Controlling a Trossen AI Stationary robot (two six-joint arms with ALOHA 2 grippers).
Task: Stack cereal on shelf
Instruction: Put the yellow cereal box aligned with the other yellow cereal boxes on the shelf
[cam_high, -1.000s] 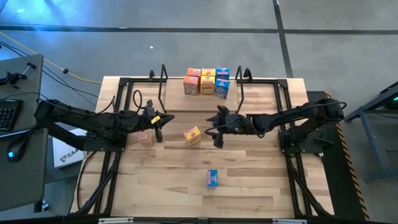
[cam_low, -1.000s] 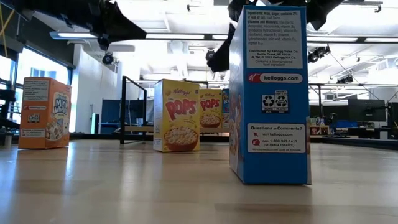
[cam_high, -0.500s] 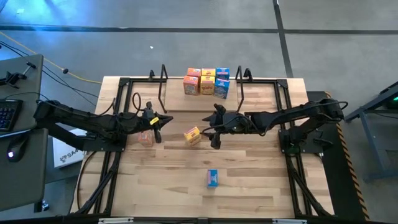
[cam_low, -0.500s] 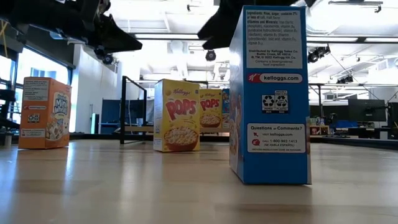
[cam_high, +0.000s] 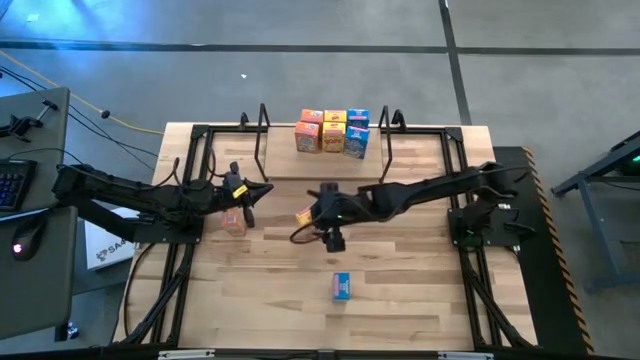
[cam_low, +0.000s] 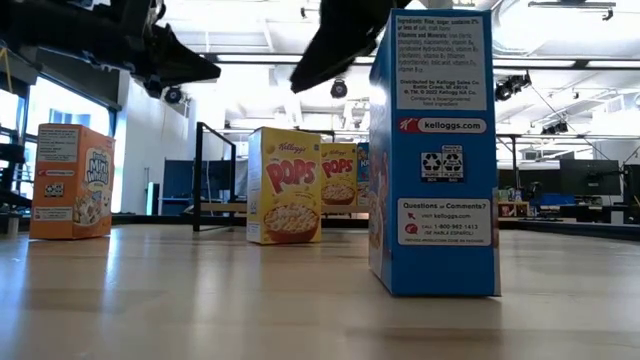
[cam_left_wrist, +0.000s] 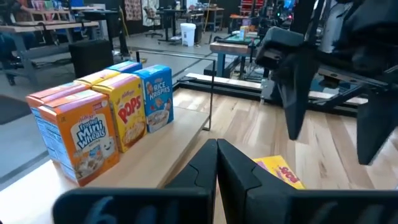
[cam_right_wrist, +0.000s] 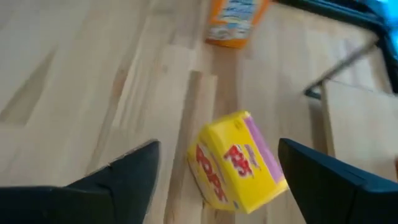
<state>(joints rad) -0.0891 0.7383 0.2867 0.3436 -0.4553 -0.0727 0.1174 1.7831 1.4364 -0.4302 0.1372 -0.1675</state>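
Above the yellow box (cam_right_wrist: 239, 163), the right gripper (cam_right_wrist: 214, 171) hangs wide open and empty, one finger on each side, ready to grab it.

table: plank top (cam_high: 400, 300) sitting in black frame | floor: grey concrete (cam_high: 300, 25) lying around, dark seam lines crossing | left edge: desk with keyboard (cam_high: 12, 183) and mouse (cam_high: 22, 243) showing | yellow cable (cam_high: 110, 118) trailing on floor | room behind: ceiling lights (cam_low: 250, 58) glowing
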